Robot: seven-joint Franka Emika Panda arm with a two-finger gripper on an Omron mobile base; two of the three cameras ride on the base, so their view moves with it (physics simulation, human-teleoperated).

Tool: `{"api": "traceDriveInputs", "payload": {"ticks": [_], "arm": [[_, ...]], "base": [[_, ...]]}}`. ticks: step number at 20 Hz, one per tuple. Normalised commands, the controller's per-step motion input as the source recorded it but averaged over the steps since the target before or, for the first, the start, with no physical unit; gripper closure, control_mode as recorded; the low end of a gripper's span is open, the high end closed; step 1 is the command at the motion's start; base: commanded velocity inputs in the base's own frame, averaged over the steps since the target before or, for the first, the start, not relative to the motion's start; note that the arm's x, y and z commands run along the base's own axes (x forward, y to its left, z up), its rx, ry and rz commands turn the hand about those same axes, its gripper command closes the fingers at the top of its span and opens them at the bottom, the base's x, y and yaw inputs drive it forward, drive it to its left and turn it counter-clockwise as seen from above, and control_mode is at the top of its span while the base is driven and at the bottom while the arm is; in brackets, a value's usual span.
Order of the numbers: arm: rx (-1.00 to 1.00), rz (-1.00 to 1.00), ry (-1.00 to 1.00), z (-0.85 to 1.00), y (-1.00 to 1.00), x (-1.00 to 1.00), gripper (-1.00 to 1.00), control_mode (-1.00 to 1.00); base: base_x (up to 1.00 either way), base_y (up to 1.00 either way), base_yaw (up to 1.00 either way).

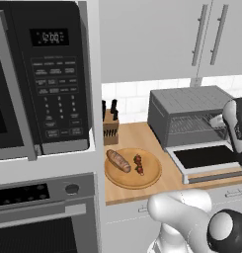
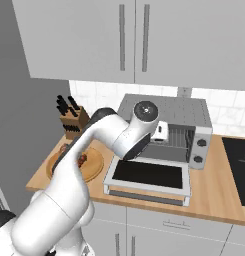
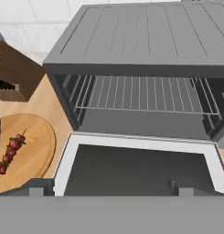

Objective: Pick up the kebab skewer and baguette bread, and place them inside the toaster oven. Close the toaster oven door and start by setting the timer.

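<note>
So the claw (image 3: 109,185) is spread wide with nothing in it, its two dark fingertips (image 3: 36,186) poking up just over the near edge of the toaster oven door (image 3: 141,171). That door is dropped fully open, lying flat with the dark glass facing up. Right behind it the toaster oven (image 3: 145,41) gapes open, wire rack (image 3: 145,93) bare. Off to the side on the wooden table (image 1: 137,136) sits a round wooden board (image 1: 142,180) with the baguette bread (image 1: 118,160) and the kebab skewer (image 1: 139,164) lying side by side on it, apparently not touching, though it's hard to be sure at this size. Further back against the tiled wall there's a knife block (image 1: 110,126), and a black microwave (image 1: 43,74) fills the near left.
</note>
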Motion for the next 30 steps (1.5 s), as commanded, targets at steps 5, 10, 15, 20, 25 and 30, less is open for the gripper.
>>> {"api": "traceDriveInputs", "payload": {"ticks": [5,10,15,20,25,30], "arm": [[0.0,0.0,-0.16,-0.5,-0.48,0.23,-1.0,-1.0],[0.0,-0.02,-0.12,-0.4,-0.19,0.4,-1.0,-1.0],[0.0,-0.02,-0.08,-0.09,-0.18,0.47,-1.0,-1.0],[0.0,-0.01,-0.05,-0.09,-0.02,0.4,-1.0,-1.0],[0.07,-0.03,-0.08,-0.02,0.0,0.18,-1.0,-1.0],[0.0,0.0,-0.13,0.0,0.04,0.05,-1.0,-1.0]], "base": [[0.0,0.0,0.0],[0.0,0.0,0.0],[0.0,0.0,0.0],[0.0,0.0,0.0],[0.0,0.0,0.0],[0.0,0.0,0.0]]}}
